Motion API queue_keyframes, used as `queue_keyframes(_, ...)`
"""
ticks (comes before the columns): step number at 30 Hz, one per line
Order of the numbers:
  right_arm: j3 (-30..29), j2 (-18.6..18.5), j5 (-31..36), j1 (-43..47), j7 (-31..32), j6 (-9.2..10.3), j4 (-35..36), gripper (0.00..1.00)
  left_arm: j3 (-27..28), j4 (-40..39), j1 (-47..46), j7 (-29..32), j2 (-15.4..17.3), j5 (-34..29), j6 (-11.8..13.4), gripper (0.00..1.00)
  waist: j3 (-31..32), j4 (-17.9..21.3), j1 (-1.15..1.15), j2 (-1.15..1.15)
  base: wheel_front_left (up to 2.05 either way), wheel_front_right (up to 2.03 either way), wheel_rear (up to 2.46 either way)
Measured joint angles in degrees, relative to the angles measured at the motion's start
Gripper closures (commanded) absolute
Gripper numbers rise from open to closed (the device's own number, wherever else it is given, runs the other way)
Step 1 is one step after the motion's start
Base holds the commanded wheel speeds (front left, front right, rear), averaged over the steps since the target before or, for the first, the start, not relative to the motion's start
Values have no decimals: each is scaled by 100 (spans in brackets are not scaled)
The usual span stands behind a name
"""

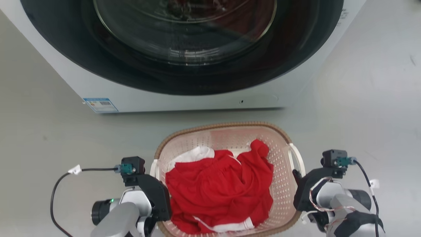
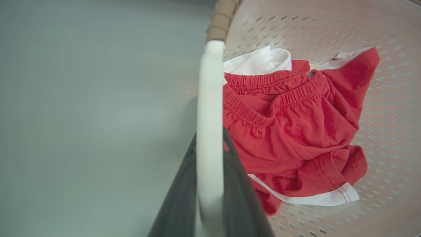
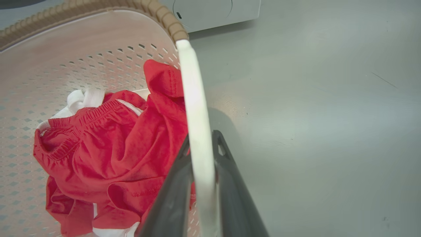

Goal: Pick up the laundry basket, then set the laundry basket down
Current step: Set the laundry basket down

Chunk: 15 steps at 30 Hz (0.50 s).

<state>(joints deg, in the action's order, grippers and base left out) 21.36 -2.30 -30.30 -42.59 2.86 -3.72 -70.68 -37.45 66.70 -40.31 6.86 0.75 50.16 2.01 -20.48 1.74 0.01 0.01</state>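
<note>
The laundry basket (image 1: 227, 125), pale pink with a brown braided rim, is on or just above the grey floor in front of the washer; I cannot tell whether its base touches. It holds red and white clothes (image 1: 220, 187). My left gripper (image 1: 161, 202) is at its left side, shut on the white loop handle (image 2: 210, 82), which runs between the two dark fingers (image 2: 184, 184) of the left gripper (image 2: 210, 138). My right gripper (image 1: 300, 191) is at the right side, shut on the other white handle (image 3: 194, 92), as the right wrist view shows (image 3: 201, 138).
The white washer (image 1: 184, 102) with its round dark glass door (image 1: 184, 42) stands just beyond the basket. Grey floor (image 1: 368, 98) lies open to the left and right. Black cables (image 1: 56, 194) loop out from both wrists.
</note>
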Motion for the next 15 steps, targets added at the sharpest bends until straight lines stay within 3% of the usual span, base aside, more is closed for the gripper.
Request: queue_keyframes(15,-69,-77,0,-812,-245,23,123,100,11,9,-907,-352,59,-134,-1,100,-1302,92,0,0,0,0,0)
